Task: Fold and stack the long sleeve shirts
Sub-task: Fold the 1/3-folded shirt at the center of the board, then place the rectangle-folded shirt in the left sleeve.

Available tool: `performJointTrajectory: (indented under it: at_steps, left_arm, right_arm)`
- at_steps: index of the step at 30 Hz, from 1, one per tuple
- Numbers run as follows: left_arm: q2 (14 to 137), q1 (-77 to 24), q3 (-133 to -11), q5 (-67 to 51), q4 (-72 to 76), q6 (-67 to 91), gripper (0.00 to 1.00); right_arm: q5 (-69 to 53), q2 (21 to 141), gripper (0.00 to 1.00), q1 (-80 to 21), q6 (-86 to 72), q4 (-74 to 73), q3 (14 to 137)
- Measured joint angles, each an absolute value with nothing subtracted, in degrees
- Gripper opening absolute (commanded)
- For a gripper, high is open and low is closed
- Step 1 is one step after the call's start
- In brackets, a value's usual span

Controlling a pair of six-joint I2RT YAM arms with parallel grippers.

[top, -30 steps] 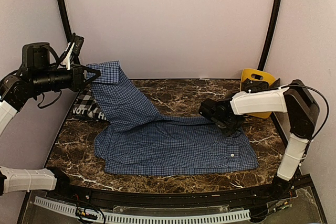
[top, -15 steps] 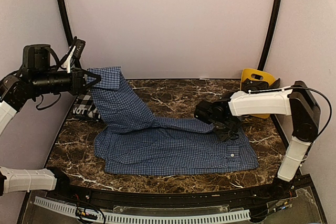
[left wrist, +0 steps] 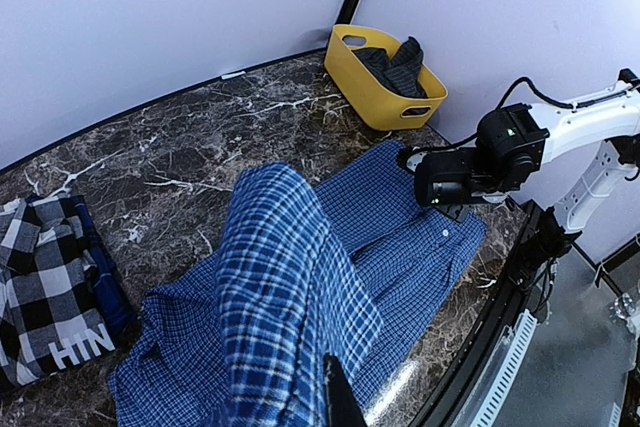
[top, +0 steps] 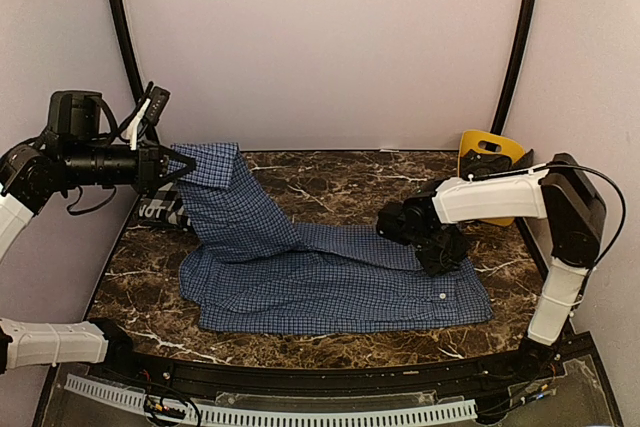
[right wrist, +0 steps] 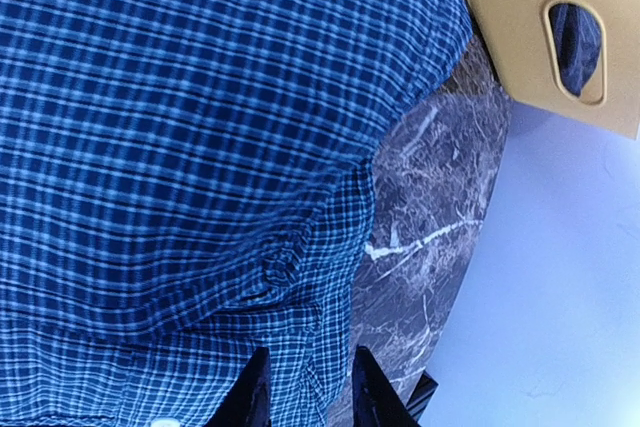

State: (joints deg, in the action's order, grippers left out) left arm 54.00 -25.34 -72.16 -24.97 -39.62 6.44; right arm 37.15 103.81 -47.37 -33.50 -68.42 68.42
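Note:
The blue fine-check shirt lies spread across the marble table, and it also shows in the left wrist view and the right wrist view. My left gripper is shut on one end of the shirt and holds it up at the left. Only one dark finger shows against the draped cloth. My right gripper sits low on the shirt's right edge. Its jaws stand narrow, with nothing between them. The black-and-white plaid shirt lies folded at the far left, white lettering up.
A yellow plastic bin holding dark cloth stands at the back right, close behind the right arm; its wall with a handle hole shows in the right wrist view. Bare marble lies behind the shirt. Walls enclose the table.
My left gripper has moved a little down with the raised cloth. My right gripper shifted left, then back right and nearer, and the end of the fold ridge followed it.

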Motion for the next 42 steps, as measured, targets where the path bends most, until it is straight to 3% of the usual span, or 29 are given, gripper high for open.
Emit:
performJointTrajectory:
  at_steps: [9, 20, 30, 36, 42]
  left_arm:
    - [54.1, -25.3, -71.7, -28.1, -40.0, 4.2, 0.00]
    - [58.5, -25.3, -68.6, -33.4, -38.0, 5.1, 0.00]
    - [59.2, -25.3, -63.4, -42.0, -35.5, 9.2, 0.04]
    - [60.1, -25.3, -60.1, -42.7, -35.1, 11.2, 0.01]
    - [67.6, -25.3, -56.8, -43.3, -25.3, 16.4, 0.01]
  right_arm:
    - [37.5, 100.5, 0.29, -47.1, -34.7, -69.6, 68.6]
    - [27.7, 92.9, 0.31, -47.3, -22.0, -50.3, 69.7]
    - [24.1, 92.9, 0.31, -47.3, -17.6, -45.6, 69.8]
    - [23.0, 91.6, 0.32, -46.8, -16.2, -44.7, 69.7]
    - [19.6, 82.9, 0.36, -44.7, -15.0, -42.4, 67.9]
